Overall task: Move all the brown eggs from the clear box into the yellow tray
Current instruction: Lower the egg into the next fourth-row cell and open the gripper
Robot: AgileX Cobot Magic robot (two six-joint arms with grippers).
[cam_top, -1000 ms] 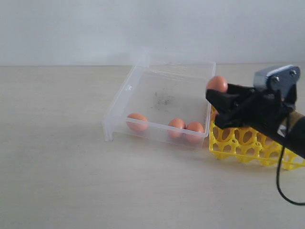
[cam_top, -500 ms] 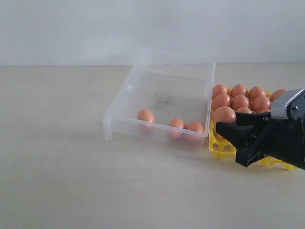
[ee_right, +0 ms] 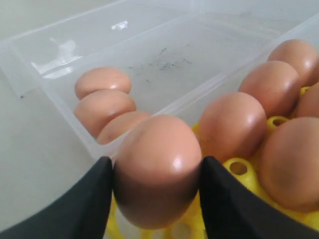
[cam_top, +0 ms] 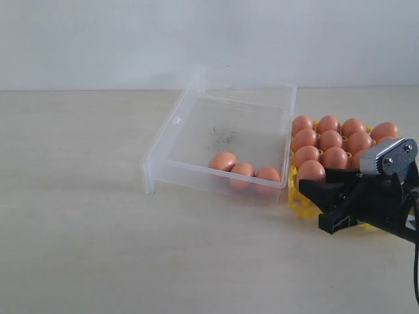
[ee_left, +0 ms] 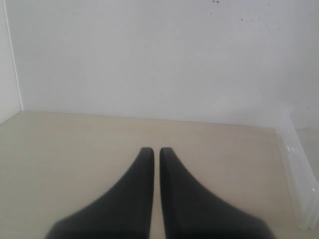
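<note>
My right gripper [cam_top: 314, 188] [ee_right: 155, 172] is shut on a brown egg [cam_top: 310, 171] [ee_right: 157, 169], holding it low over the front left corner of the yellow tray [cam_top: 302, 204] [ee_right: 239, 167]. Several brown eggs [cam_top: 330, 140] [ee_right: 232, 125] fill the tray's rear cups. Three brown eggs [cam_top: 243, 169] [ee_right: 103, 106] lie together along the near wall of the clear box [cam_top: 226, 134] [ee_right: 164, 59], just left of the tray. My left gripper [ee_left: 156, 152] is shut on nothing, above bare table, and does not show in the exterior view.
The box's corner [ee_left: 299, 174] shows at one edge of the left wrist view. A white wall [cam_top: 209, 39] runs behind the table. A black cable [cam_top: 415, 261] hangs from the right arm near the picture's right edge.
My right gripper came down from above the tray with the egg to the tray's front left corner. The leftmost egg in the box rolled right, up against the other two.
</note>
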